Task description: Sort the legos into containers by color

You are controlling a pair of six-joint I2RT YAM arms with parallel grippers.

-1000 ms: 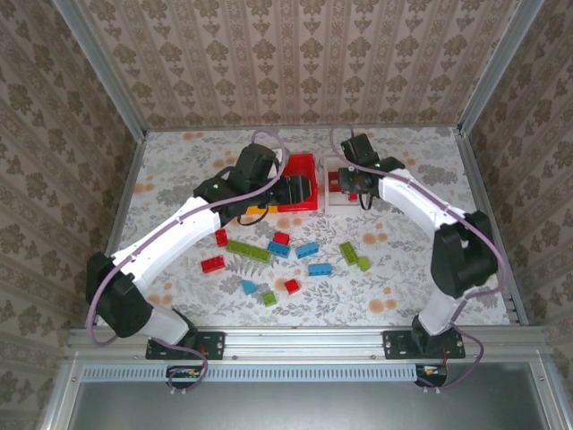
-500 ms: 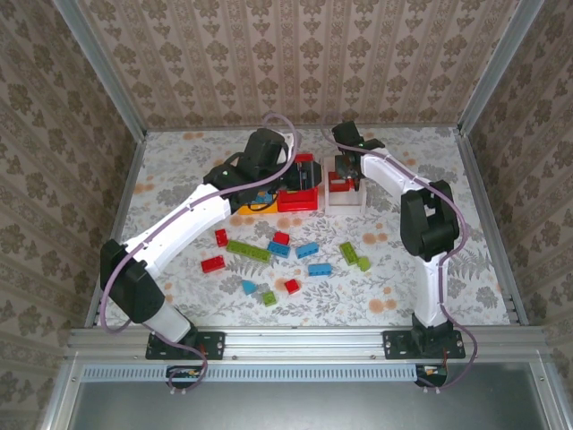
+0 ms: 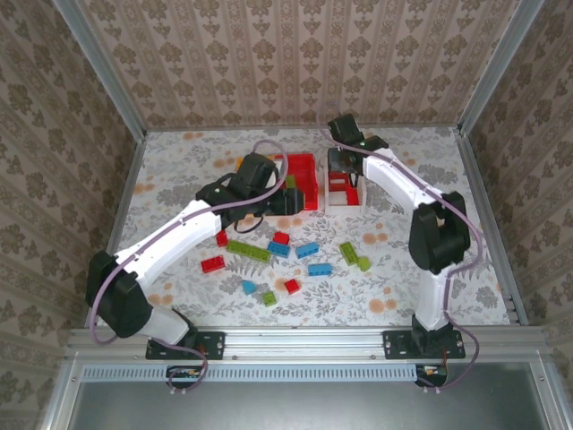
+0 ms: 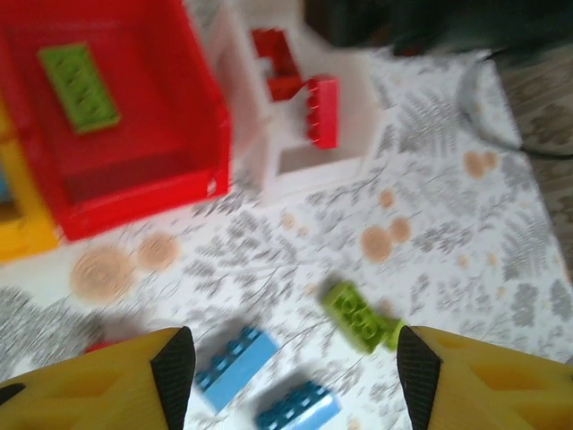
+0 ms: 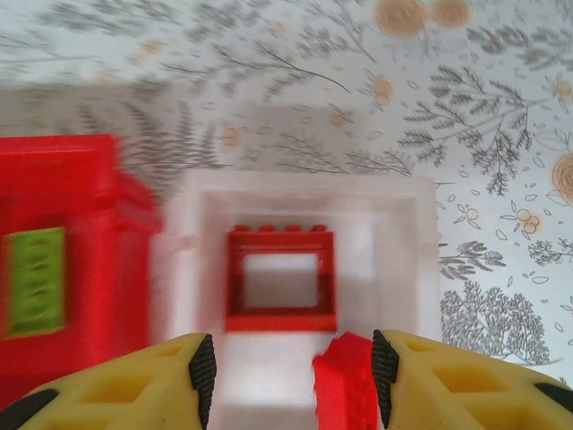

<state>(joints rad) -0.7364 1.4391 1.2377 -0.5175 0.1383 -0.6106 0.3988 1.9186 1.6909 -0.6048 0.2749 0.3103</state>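
Above the white bin (image 5: 304,184), right pincer (image 5: 292,369) has opened; left pincer (image 4: 295,367) gapes empty.

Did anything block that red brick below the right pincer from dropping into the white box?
Nothing visible did. The red brick sits below the open right pincer, inside the open-topped white bin. A red frame piece lies inside, farther back. The brick is near the bin's wall, below the rim.
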